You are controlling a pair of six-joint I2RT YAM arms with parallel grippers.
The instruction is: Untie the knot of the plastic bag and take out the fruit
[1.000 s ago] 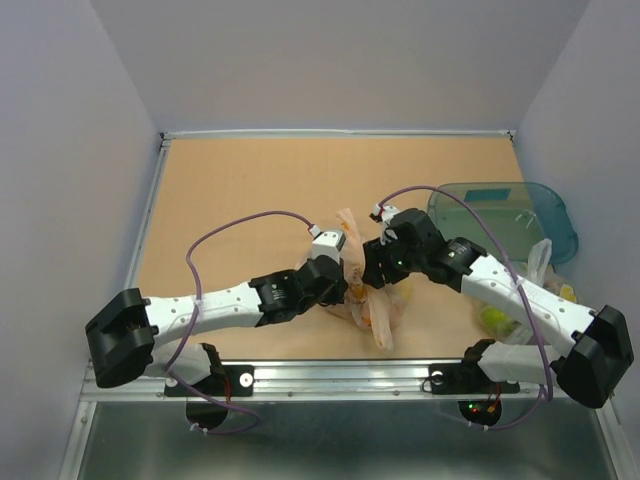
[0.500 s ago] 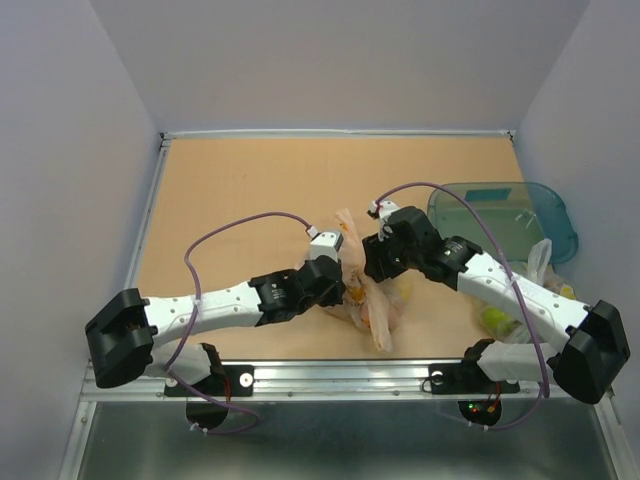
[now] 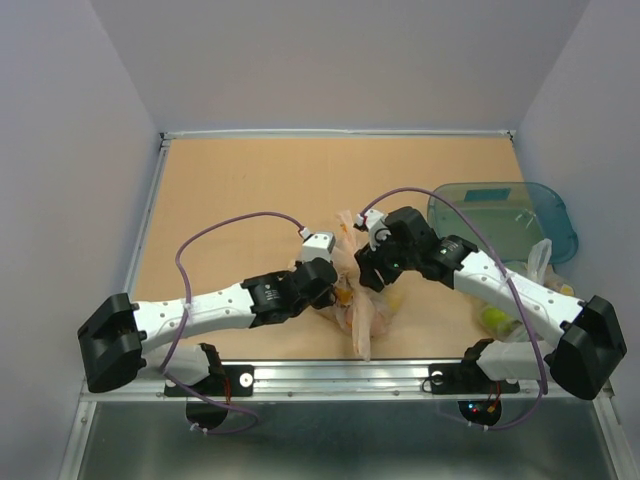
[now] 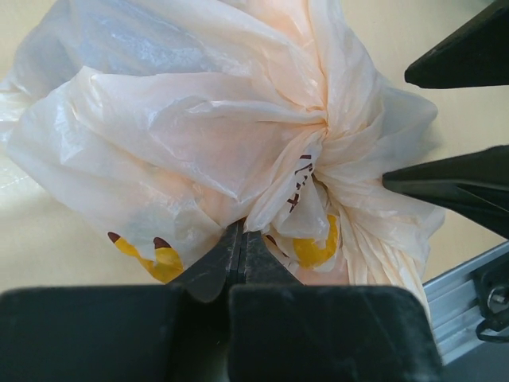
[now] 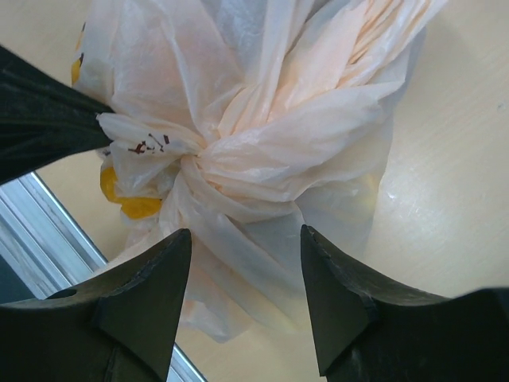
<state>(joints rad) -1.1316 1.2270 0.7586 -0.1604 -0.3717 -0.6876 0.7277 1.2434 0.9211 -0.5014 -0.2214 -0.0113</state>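
The big tan wooden counter [image 3: 240, 190] holds everything. Far on the right sits a see-through teal plastic tub [image 3: 520, 205]. Near it, under my right arm, is a clear plastic bag with green and yellow things inside [image 3: 497, 318]. That bag is not my job.

My job is the pale peach plastic bag [image 4: 183, 135]. It lies in the middle of the counter, close to the near edge, between my two arms. I put both arms around it so each one can work on a side.

My left gripper [image 4: 241, 236] is pressed together. It pinches a fold of the pale peach plastic bag just beside the tie. I think that holds the bag in place, so it does not slide when I pull.

My right gripper [image 5: 243, 232] is spread wide, with nothing in it. Its two fingers [image 5: 151, 294] point at the bag from the right side, with the bunched plastic in front of the gap. I think it is lined up to grab a loose end.

The small twisted knot [image 5: 195, 159] is tight and not undone yet. The fruit is shut inside. I see yellow spots through the plastic, but I cannot tell if they are fruit or print.
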